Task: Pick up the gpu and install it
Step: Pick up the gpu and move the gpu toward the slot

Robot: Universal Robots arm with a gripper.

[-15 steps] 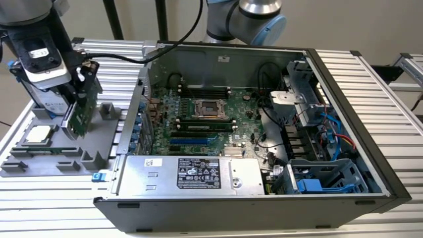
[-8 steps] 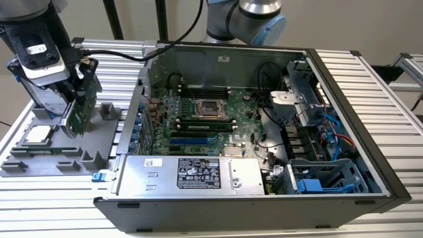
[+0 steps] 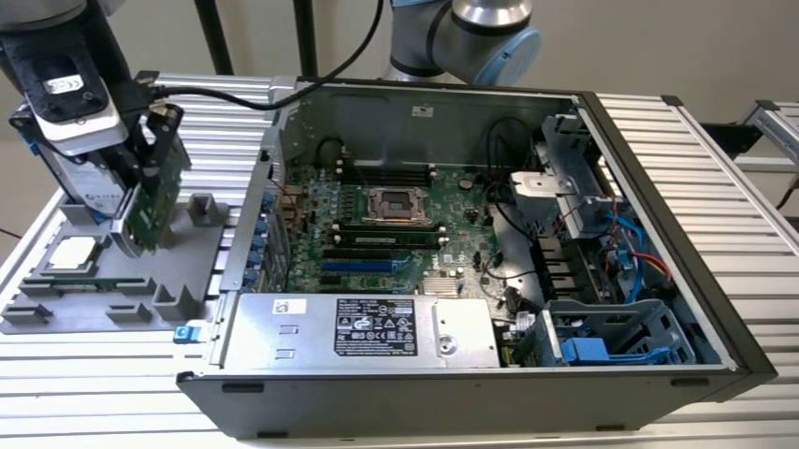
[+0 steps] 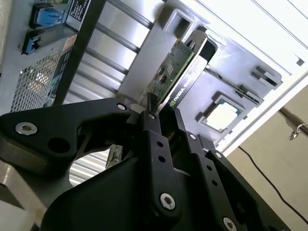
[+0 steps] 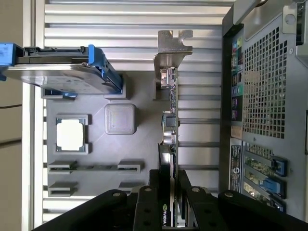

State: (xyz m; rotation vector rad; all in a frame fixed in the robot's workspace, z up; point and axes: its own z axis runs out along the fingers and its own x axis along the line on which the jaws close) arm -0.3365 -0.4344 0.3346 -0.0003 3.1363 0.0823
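Observation:
The gpu (image 3: 159, 201) is a thin green card standing on edge over the grey parts tray (image 3: 88, 301), at the exterior view's left, outside the open computer case (image 3: 437, 391). My gripper (image 3: 144, 140) comes down on its upper edge, and its black fingers (image 4: 153, 126) press the card from both sides. In the first wrist view the gpu (image 5: 169, 126) shows edge-on, with the silver bracket (image 5: 171, 48) at its far end and my gripper (image 5: 169, 185) shut on the near end. In the second wrist view the gpu (image 4: 175, 77) runs away from my gripper (image 4: 163, 114).
A silver hard drive with blue rails (image 5: 62, 72) stands on the tray beside the card. A square CPU chip (image 3: 71, 254) lies in a tray pocket. Inside the case are the motherboard (image 3: 469, 245) and the power supply (image 3: 362, 327). Ribbed aluminium table (image 3: 699, 140) surrounds everything.

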